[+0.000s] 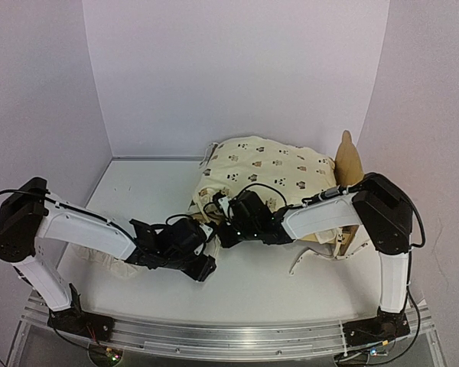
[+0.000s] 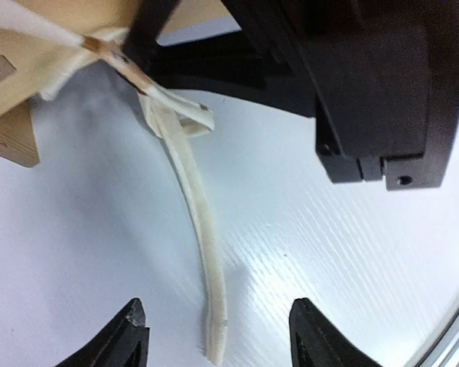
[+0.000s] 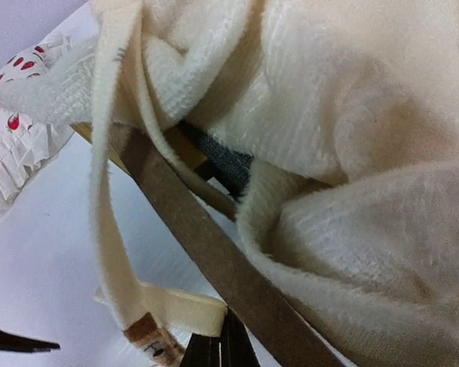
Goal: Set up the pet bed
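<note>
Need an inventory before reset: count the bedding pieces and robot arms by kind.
Bed frame: 1
Quilt: 1
Pillow: 1
Robot arms: 2, the left arm and the right arm
Total: 5

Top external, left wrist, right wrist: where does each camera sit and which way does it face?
Top external: above and behind the bases, looking down at the table; left arm and right arm show.
Left wrist: low, looking down at the strap beside the bed; its open fingers show.
Right wrist: close up against the quilt and pillow; its fingers shut on the strap.
Shared: both wrist views show the strap.
</note>
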Available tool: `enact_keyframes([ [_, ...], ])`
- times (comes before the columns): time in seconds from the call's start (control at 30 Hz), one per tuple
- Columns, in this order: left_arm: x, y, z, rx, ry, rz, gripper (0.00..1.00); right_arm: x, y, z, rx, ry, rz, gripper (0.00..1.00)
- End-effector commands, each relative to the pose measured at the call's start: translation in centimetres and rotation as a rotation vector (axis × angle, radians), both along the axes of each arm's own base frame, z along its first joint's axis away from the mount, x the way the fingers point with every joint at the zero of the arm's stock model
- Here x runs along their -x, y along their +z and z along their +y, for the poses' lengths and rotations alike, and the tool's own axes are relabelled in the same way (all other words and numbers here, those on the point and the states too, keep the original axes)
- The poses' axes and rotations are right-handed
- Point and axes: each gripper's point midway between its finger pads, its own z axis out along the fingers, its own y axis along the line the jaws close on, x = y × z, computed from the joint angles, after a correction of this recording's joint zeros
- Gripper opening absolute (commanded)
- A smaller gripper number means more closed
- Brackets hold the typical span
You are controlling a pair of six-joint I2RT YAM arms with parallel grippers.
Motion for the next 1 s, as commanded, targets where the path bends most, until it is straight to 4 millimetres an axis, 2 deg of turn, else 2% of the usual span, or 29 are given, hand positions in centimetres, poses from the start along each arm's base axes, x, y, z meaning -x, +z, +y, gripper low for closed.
enact_keyframes([
  [0.0, 0.0, -0.6, -1.3, -0.045, -0.019, 0.02, 0.57, -0.8, 1.2, -1.2, 0.004, -0.059, -0.006, 0.0],
  [0.13, 0.1, -1.3, -2.0, -0.073, -0.029, 0.03, 0.54, -0.7, 1.1, -1.5, 0.009, -0.062, -0.002, 0.0],
  [0.3, 0.0, -2.5, -1.8, -0.121, -0.018, 0.034, 0.47, -0.5, 1.1, -1.6, 0.008, -0.062, 0.0, 0.0],
  [0.47, 0.6, -3.5, -1.9, -0.131, -0.03, 0.053, 0.38, -0.5, 1.3, -1.4, 0.001, -0.058, 0.002, 0.0],
  [0.5, 0.7, -3.7, -1.8, -0.137, -0.029, 0.055, 0.34, -0.5, 1.3, -1.4, 0.0, -0.059, 0.003, 0.0],
  [0.63, 0.6, -4.4, -1.3, -0.156, -0.013, 0.052, 0.02, -0.5, 1.4, -1.3, -0.006, -0.058, 0.005, 0.0],
  [0.77, 0.7, -4.0, -0.3, -0.148, 0.014, 0.046, 0.0, -0.8, 1.9, -1.8, 0.008, -0.083, -0.009, 0.0],
  [0.97, 1.0, -2.4, 3.3, -0.116, 0.104, 0.012, 0.0, -1.2, 3.6, -2.7, 0.029, -0.111, -0.049, 0.0],
])
